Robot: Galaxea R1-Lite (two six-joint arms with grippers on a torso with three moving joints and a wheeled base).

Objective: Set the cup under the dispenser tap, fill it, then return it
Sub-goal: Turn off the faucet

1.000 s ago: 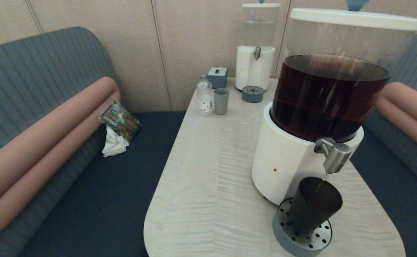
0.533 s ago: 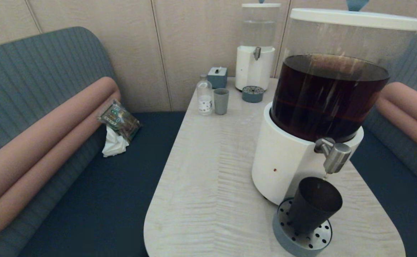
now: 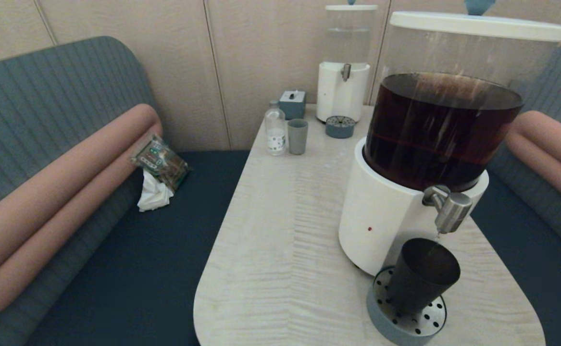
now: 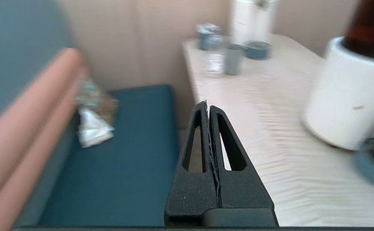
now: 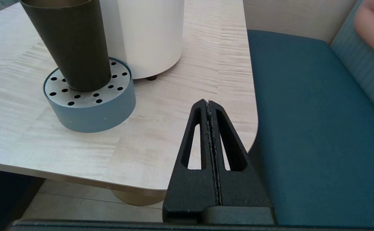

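Observation:
The black cup (image 3: 422,276) stands upright on the grey-blue perforated drip tray (image 3: 405,323), directly below the steel dispenser tap (image 3: 451,210) of the large white-based dispenser (image 3: 381,221) holding dark brown liquid. The same cup (image 5: 70,41) on its drip tray (image 5: 89,107) appears in the right wrist view. My right gripper (image 5: 208,103) is shut and empty, low off the table's near right corner, apart from the cup. My left gripper (image 4: 207,104) is shut and empty near the table's left edge. Neither arm shows in the head view.
A pale grey-green cup (image 3: 297,136), a small bottle (image 3: 275,129), a box (image 3: 292,104) and a smaller clear-liquid dispenser (image 3: 343,72) with its own tray (image 3: 340,127) stand at the far end. Dark blue bench seats flank the table (image 3: 280,250); a packet and tissue (image 3: 157,168) lie on the left one.
The cup and the dispenser stand as before in the head view. No arm appears in the head view in any of the three frames.

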